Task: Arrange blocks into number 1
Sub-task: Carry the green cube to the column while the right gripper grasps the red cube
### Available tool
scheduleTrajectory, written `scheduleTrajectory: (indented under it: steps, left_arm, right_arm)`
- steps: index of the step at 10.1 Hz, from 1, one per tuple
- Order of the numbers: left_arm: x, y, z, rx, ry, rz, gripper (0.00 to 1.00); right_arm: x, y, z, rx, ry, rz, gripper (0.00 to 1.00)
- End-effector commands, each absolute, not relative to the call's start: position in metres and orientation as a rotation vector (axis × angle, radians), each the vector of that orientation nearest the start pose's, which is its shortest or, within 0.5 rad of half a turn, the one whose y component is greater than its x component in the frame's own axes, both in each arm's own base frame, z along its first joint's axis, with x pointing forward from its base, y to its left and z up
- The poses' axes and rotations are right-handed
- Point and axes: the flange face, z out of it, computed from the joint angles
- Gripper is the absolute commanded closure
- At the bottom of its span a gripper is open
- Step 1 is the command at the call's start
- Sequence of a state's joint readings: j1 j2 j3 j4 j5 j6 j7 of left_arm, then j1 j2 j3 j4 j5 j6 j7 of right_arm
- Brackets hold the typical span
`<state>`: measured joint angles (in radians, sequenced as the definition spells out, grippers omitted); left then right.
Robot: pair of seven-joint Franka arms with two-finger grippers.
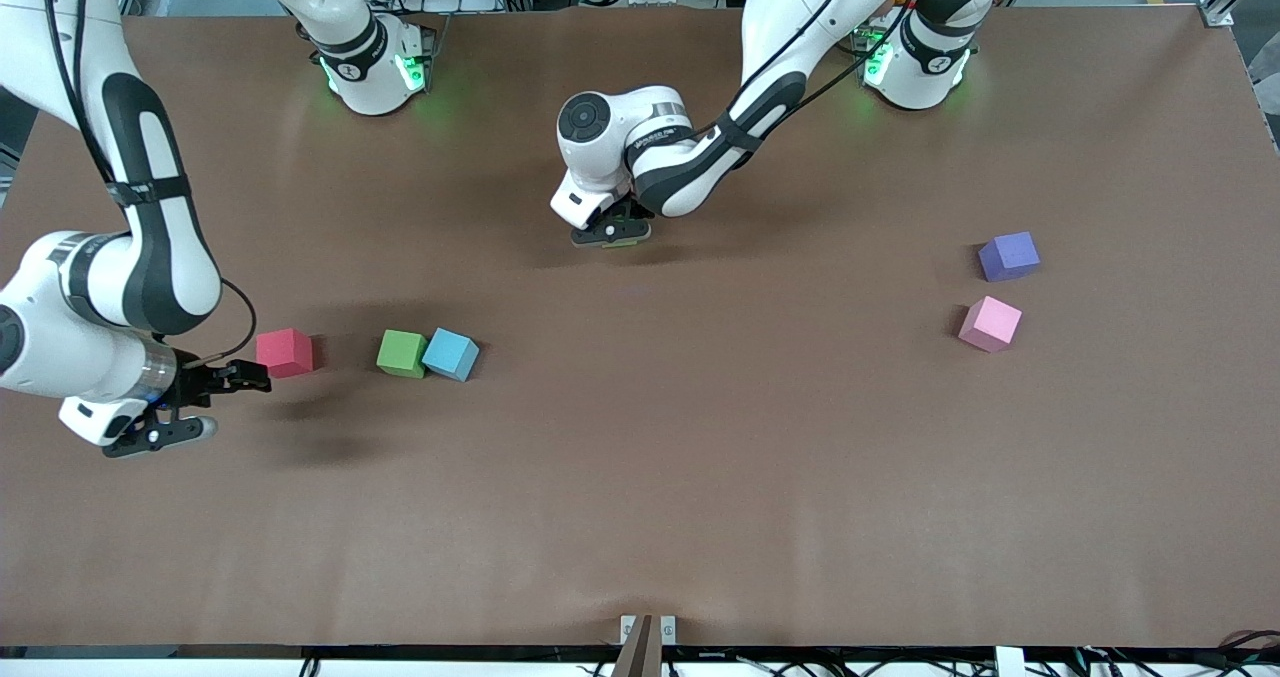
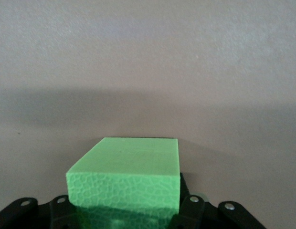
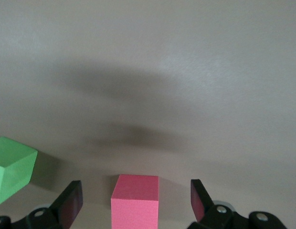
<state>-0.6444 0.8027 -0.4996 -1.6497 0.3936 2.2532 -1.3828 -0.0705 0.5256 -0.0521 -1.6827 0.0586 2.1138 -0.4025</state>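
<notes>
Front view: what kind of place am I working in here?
Most likely a robotics lab bench: two arm bases bolted along one edge of a brown-covered table, loose foam cubes like the red block and purple cube, and cables and framing past the table edge.

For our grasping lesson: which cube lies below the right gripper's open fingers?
The red cube, toward the right arm's end of the table. It sits below the right gripper fingers; the green cube lies beside it.

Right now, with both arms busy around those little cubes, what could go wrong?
The right gripper is open above the red block; closing off-centre could push it away.

The left gripper holds a green block near one edge, so it may slip or land crooked.
</notes>
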Motion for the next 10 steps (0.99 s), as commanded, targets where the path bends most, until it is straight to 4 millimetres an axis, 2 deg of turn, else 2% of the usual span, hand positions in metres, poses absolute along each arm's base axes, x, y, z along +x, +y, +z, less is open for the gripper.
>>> scheduleTrajectory:
  steps: [1, 3, 9, 10]
  left_arm:
    - [0.309, -0.599, 0.176, -3.075, -0.1, 0.156, 1.0]
    - [0.304, -0.597, 0.172, -3.047, -0.09, 0.167, 1.0]
    - [0.301, -0.595, 0.171, -3.021, -0.082, 0.175, 1.0]
    - [0.297, -0.597, 0.171, -3.019, -0.08, 0.18, 0.75]
  right_arm:
    - [0.648, -0.071, 0.264, -3.036, -0.451, 0.194, 0.0]
    - [0.638, -0.078, 0.252, -3.018, -0.471, 0.242, 0.0]
    - [0.628, -0.095, 0.222, -3.02, -0.415, 0.331, 0.0]
    - [0.627, -0.095, 0.218, -3.022, -0.399, 0.344, 0.0]
